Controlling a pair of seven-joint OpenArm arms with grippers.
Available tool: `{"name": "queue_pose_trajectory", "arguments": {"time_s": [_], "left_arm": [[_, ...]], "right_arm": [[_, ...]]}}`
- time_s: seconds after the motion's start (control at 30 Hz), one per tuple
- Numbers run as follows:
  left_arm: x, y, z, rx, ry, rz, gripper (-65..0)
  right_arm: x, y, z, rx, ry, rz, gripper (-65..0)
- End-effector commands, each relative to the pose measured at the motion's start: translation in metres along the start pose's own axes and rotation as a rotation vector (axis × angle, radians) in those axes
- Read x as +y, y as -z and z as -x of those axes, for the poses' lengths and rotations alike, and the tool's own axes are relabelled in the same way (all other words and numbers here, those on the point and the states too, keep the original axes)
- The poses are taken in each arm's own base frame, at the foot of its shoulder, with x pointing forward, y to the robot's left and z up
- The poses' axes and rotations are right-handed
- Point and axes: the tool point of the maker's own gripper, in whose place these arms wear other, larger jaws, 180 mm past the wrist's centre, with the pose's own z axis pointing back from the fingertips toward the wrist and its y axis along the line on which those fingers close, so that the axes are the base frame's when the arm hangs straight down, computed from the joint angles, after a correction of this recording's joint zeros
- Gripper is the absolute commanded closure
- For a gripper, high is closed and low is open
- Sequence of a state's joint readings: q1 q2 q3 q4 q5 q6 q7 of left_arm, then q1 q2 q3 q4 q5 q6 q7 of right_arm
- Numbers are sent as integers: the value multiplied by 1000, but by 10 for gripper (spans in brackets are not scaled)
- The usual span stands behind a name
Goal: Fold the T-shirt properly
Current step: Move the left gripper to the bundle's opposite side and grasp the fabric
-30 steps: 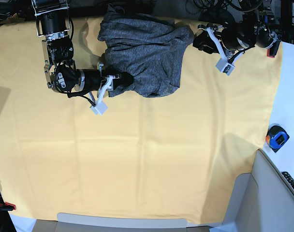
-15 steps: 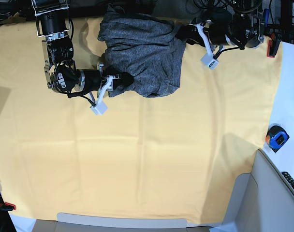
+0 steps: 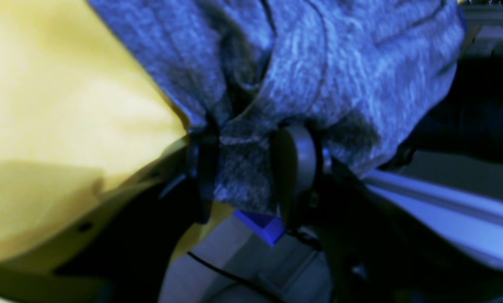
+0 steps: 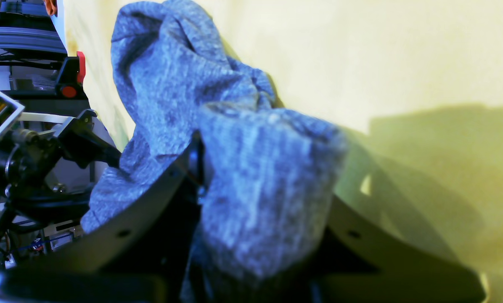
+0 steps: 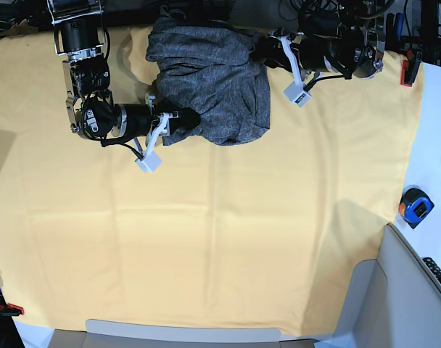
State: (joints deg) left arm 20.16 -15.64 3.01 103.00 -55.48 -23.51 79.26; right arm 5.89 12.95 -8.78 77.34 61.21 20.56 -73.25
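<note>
The heather-grey T-shirt point(image 5: 213, 80) lies bunched at the far middle of the yellow cloth point(image 5: 220, 239). My right gripper point(image 5: 186, 119) is at its near-left edge. In the right wrist view that gripper point(image 4: 264, 189) is shut on a thick wad of the T-shirt point(image 4: 171, 84). My left gripper point(image 5: 262, 54) is at the shirt's far-right corner. In the left wrist view the left gripper point(image 3: 247, 164) has a fold of the T-shirt point(image 3: 340, 63) between its dark, part-open fingers point(image 3: 295, 168).
The yellow cloth covers most of the table. A black-and-orange tape measure point(image 5: 415, 206) sits on the white strip at the right. A red clamp point(image 5: 407, 72) holds the cloth's far-right corner. A grey moulded part point(image 5: 402, 297) fills the near-right corner.
My left arm has swung left from beside the shirt onto its far-right corner. The right arm and its grip have not moved.
</note>
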Motion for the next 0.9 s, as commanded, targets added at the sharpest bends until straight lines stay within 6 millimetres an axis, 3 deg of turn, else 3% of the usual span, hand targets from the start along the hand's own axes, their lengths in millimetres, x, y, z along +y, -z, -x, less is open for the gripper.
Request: {"name": "queue_pose_trajectory", "arguments": {"time_s": [0.0, 0.2, 0.4, 0.57, 0.77, 0.87], "left_arm": [[20, -7, 5, 18, -41, -82, -206], [35, -20, 0, -23, -88, -121, -211], [25, -25, -2, -34, -88, -47, -359], [4, -37, -17, -117, -134, 106, -365], [18, -62, -28, -219, -198, 105, -365], [32, -64, -23, -226, -247, 88, -365]], "right_arm": [[-7, 2, 12, 46, 20, 24, -29], [-8, 1, 12, 44, 20, 27, -29], [-7, 3, 13, 46, 21, 26, -29], [-17, 2, 16, 62, 7, 80, -29], [-13, 8, 18, 65, 10, 72, -29], [-13, 8, 18, 65, 10, 72, -29]]}}
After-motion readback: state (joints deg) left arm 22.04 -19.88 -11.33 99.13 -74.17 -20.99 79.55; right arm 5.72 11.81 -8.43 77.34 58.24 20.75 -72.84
